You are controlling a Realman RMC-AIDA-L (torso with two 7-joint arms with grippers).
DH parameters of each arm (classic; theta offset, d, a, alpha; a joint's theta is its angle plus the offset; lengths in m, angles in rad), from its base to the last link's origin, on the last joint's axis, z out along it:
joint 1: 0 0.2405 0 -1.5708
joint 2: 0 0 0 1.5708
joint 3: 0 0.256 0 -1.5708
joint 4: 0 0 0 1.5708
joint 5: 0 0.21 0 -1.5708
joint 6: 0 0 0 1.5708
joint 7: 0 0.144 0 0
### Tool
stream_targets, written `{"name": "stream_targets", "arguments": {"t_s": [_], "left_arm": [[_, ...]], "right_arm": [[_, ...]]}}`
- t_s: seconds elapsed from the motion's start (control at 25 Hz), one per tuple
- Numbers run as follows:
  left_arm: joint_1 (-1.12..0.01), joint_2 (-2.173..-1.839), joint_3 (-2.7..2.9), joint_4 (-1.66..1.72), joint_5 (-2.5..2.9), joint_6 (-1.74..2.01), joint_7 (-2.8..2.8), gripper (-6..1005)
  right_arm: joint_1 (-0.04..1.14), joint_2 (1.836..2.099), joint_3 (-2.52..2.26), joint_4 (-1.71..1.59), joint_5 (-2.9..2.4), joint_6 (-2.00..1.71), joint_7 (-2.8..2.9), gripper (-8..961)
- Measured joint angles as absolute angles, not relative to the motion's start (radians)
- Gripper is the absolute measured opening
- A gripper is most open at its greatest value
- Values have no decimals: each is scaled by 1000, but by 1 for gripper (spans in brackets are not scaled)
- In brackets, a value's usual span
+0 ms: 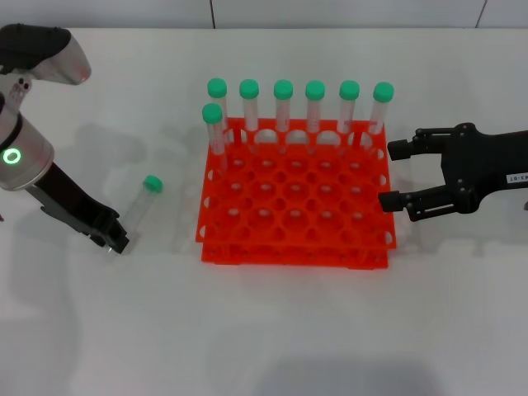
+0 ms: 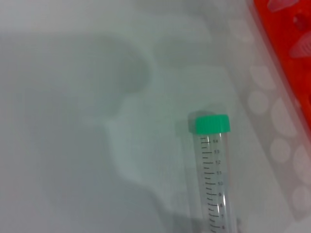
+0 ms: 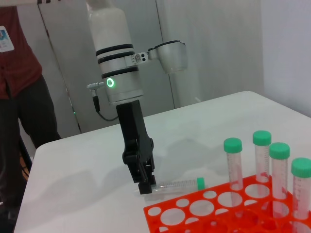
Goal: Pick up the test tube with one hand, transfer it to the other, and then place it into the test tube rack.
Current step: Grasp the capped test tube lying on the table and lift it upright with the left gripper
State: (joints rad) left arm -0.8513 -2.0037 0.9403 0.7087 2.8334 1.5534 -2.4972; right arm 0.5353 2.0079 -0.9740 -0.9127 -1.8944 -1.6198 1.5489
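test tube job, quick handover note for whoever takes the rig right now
Left tool: down at the bottom end of the loose test tube, which lies on the table left of the rack; grip not confirmed.
Right tool: open, waiting at the rack's right side, holding nothing.
Rack: seven capped tubes stand along its far edge.
Done: nothing yet; the tube is not lifted.
Left: lift, pass to the right tool, place in the rack.

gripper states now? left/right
Left gripper: at the bottom end of the test tube lying on the table; grip cannot be told.
Right gripper: open, empty, beside the rack.
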Motion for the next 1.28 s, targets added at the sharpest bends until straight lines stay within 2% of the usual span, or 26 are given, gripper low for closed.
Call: {"name": "stream_targets", "arguments": {"t_s": [0.16,0.84,1.04,1.28], "left_arm": [[-851,-2004,941,709,2833,1552,-2497,299],[-848,-2002,942,709,2833,1549,-2505,269],[-848,-2000,942,709,2833,1542,-2505,191],[-847,-2000,940,715,2829,1537,-2494,191]], "right_arm": [[535,2008,-974,-913,-1894,-1620,1548,853],[534,2008,-974,-917,-1893,-1621,1546,853],[534,2008,-974,-917,-1892,-1621,1546,854],[529,2008,-974,-918,-1881,-1620,1543,854]]}}
